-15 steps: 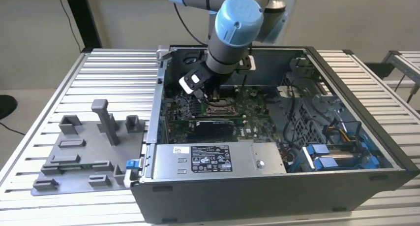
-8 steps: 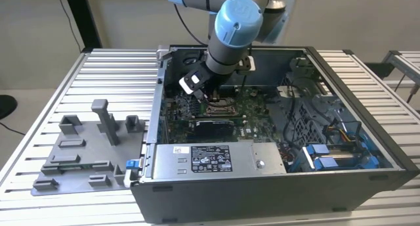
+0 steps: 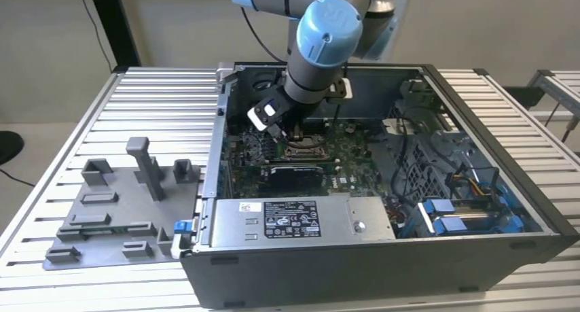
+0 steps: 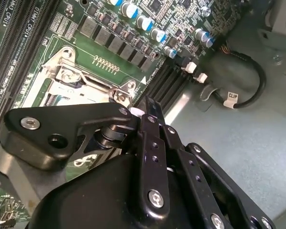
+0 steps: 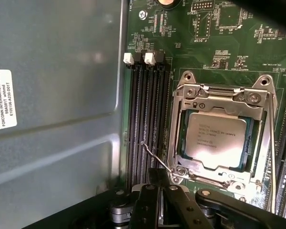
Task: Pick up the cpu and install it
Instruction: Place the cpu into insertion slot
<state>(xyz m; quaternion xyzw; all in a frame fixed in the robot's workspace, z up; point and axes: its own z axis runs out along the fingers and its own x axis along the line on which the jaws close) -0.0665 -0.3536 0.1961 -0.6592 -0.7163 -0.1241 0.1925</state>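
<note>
On the exterior view's left stands a grey holder tray (image 3: 100, 217). To its right, inside the computer case (image 3: 363, 271), my gripper (image 5: 159, 180) is closed on nothing, just beside the socket frame (image 5: 224, 95), and the cpu (image 5: 214, 140) lies flat inside that frame.

1. The arm (image 3: 319, 37) stands at the top of the exterior view, built of grey tubes with pale blue joint caps.
2. Its wrist (image 3: 303, 88) points steeply downward (leaning slightly toward the exterior view's left).
3. The gripper (image 3: 292, 130) hangs low beneath the wrist.
4. Both wrist views show the gripper's black, bolted linkages (image 4: 150, 157) converging toward its tip.
</note>
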